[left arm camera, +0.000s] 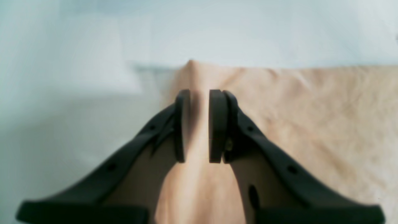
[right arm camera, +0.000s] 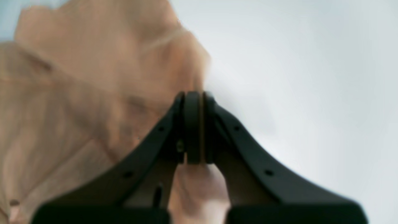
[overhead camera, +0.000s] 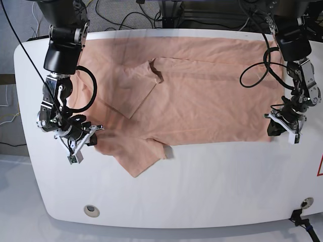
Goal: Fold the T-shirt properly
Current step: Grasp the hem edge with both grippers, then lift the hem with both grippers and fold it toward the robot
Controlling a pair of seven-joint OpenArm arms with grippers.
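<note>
The peach T-shirt (overhead camera: 202, 96) lies spread across the white table, with one sleeve folded in over its body near the middle left. My left gripper (overhead camera: 276, 128) sits at the shirt's near corner on the base view's right. In the left wrist view its pads (left arm camera: 217, 124) stand close together with a raised ridge of the T-shirt (left arm camera: 311, 118) pinched between them at the gripper (left arm camera: 196, 93). My right gripper (overhead camera: 93, 135) is at the shirt's left edge. The right wrist view shows that gripper (right arm camera: 193, 95) shut on a thin fold of the T-shirt (right arm camera: 77, 93).
The white table (overhead camera: 202, 201) has bare surface along its front, with a small round hole (overhead camera: 91, 209) near the front left. Black cables (overhead camera: 131, 12) run behind the back edge. The lower sleeve (overhead camera: 144, 156) reaches toward the front.
</note>
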